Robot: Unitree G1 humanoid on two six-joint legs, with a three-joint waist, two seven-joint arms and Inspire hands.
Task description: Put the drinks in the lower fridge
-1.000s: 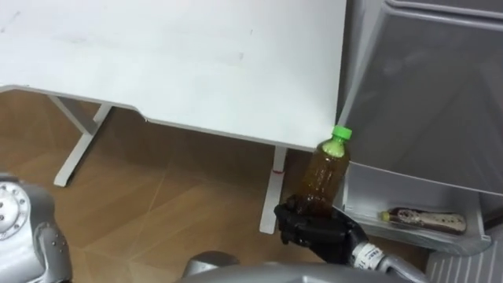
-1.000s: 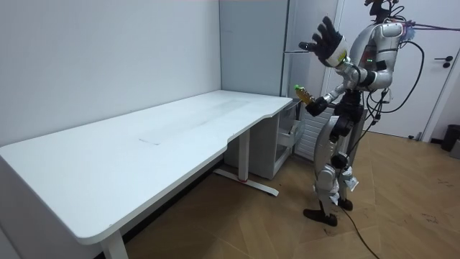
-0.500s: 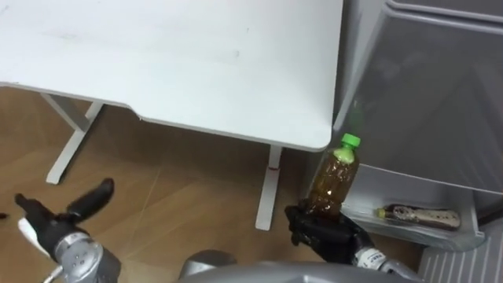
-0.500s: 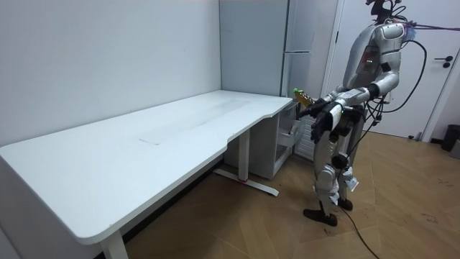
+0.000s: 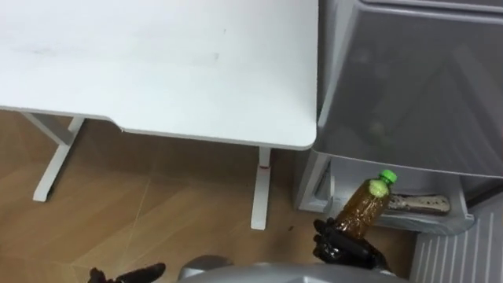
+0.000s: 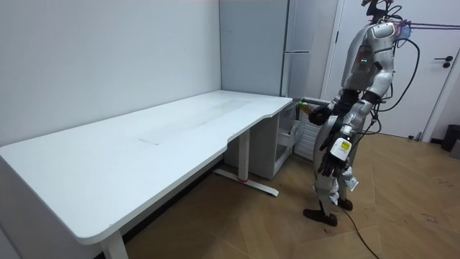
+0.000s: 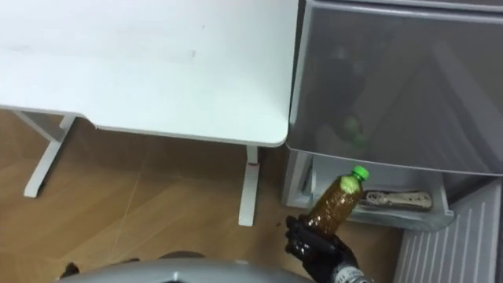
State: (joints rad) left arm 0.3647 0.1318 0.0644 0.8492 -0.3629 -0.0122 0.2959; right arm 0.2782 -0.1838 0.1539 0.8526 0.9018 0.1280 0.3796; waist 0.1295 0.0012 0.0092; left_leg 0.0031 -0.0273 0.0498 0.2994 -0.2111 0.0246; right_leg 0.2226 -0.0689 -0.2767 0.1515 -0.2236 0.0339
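Beside the white desk (image 5: 157, 71), the lower fridge (image 5: 428, 225) stands open, the right hand (image 5: 346, 250) clasping the bottle (image 5: 362, 212) low on its body, a rigid, smooth, likely moderately heavy thing.

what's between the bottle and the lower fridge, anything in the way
Nothing visible is. The right hand holds the bottle just in front of the lower fridge, whose compartment stands open. Another bottle lies in its drawer, to the right of the held one, and may take up some room.

White desk (image 5: 157, 63) on white legs; wood floor (image 5: 141, 212) beneath.
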